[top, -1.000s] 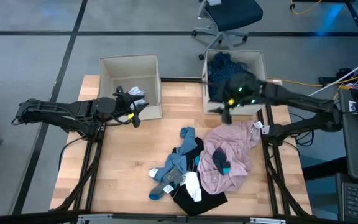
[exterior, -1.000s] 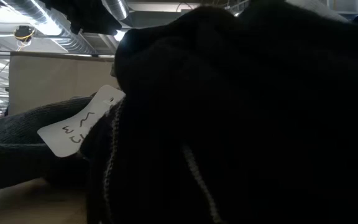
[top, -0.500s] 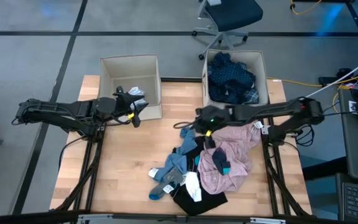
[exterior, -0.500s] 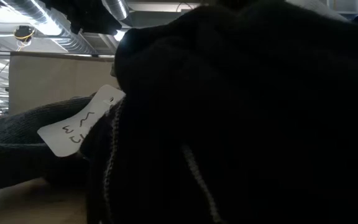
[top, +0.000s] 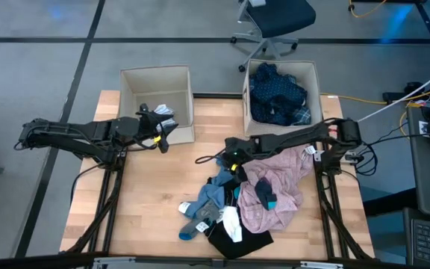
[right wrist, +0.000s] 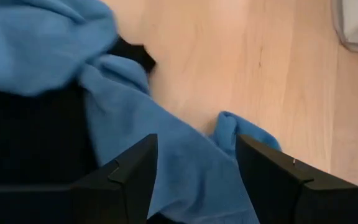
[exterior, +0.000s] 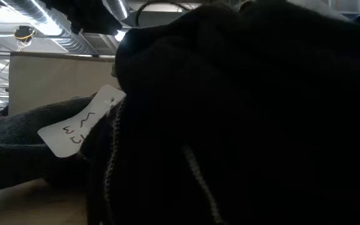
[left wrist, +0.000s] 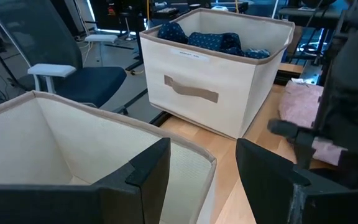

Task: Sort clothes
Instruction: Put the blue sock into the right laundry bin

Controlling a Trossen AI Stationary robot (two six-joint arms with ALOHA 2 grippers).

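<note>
— Right gripper [top: 232, 158] is down over the pile's near-box edge, fingers spread, nothing in them. Right under it there's a soft blue garment [right wrist: 166, 155] lying on black cloth [right wrist: 23, 149], bare wooden table [right wrist: 241, 56] beside it.

— And the left?

— Left gripper [top: 159, 134] hangs at the front rim of the left beige box [top: 155, 78], fingers apart, empty too. There's something small and white [top: 163, 110] by the rim; I can't say what.

— What could go wrong?

— The heap's all tangled. The blue piece lies over the black, so a deep pinch could drag both up together. The pink knit garment [top: 278, 179] looks loose and floppy, with a dark sock [top: 265, 194] lying on it; pull one, the other may ride along or slide off the table's edge.

— Where's the rest?

— Navy dotted fabric [top: 278, 93] is bunched in the right beige box [top: 316, 82], crumpled high. A black piece [top: 237, 240] and a white sock [top: 231, 223] lie at the pile's front. All limp, folded stuff, nothing stiff to grip.
</note>
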